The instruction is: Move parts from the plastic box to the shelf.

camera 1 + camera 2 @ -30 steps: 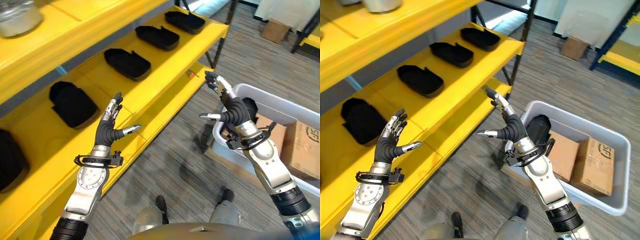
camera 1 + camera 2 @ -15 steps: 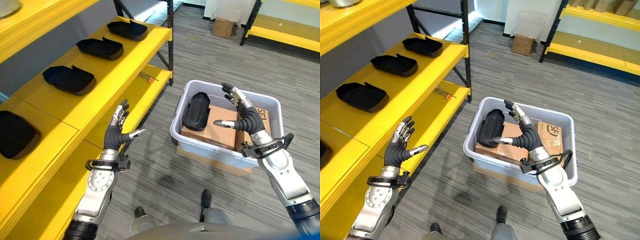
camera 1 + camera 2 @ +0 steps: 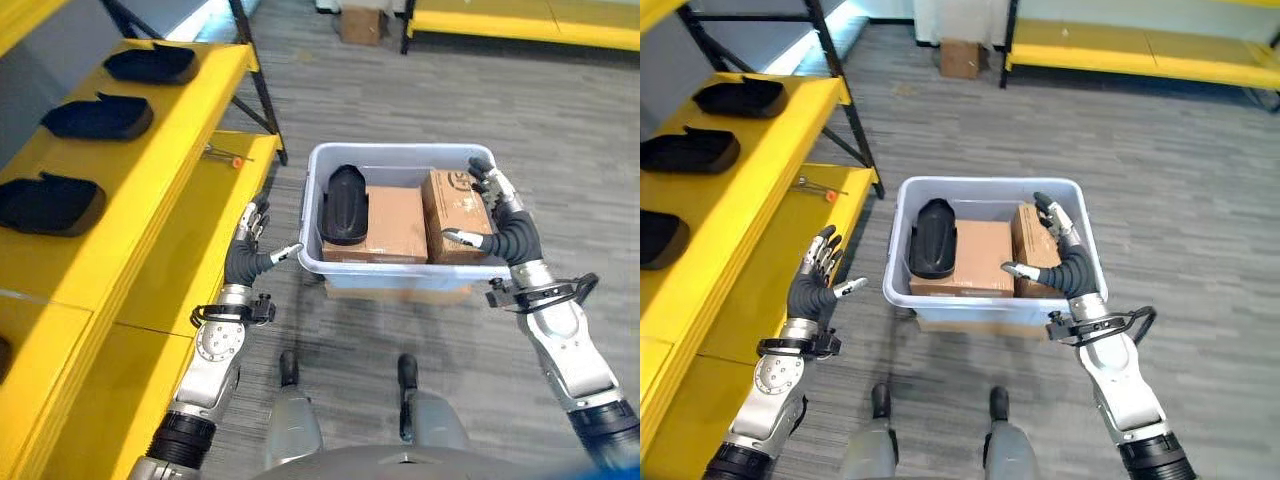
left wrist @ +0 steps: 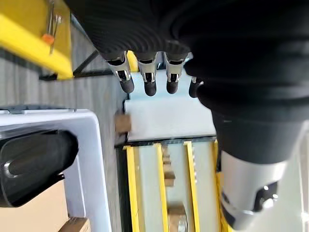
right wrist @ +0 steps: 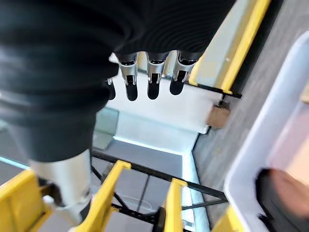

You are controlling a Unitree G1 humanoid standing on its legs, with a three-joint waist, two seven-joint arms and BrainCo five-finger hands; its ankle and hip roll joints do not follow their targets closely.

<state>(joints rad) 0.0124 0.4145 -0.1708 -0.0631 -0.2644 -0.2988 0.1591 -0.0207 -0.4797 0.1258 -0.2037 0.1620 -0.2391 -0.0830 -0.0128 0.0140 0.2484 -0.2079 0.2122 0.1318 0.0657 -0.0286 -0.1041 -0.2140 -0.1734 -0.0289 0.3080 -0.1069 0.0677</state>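
A black part point(image 3: 346, 203) is seen in the plastic box point(image 3: 398, 272) at centre, between the empty, spread left hand point(image 3: 246, 260) and right hand point(image 3: 505, 228); the yellow shelf point(image 3: 150, 190) stands at left on grey floor point(image 3: 500, 110).

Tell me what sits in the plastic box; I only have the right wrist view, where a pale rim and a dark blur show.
Observer: One black part lies at the box's left end, beside two cardboard cartons.
Operator: Is the right hand touching anything?
Observer: No. In the head views the right hand is open, fingers straight, held over the right end of the plastic box above a carton.
Operator: And the left hand?
Observer: The left hand is open and empty, between the yellow shelf and the box, outside its left wall.
Operator: Any parts on the shelf?
Observer: Yes, black parts sit in a row on the upper yellow level.
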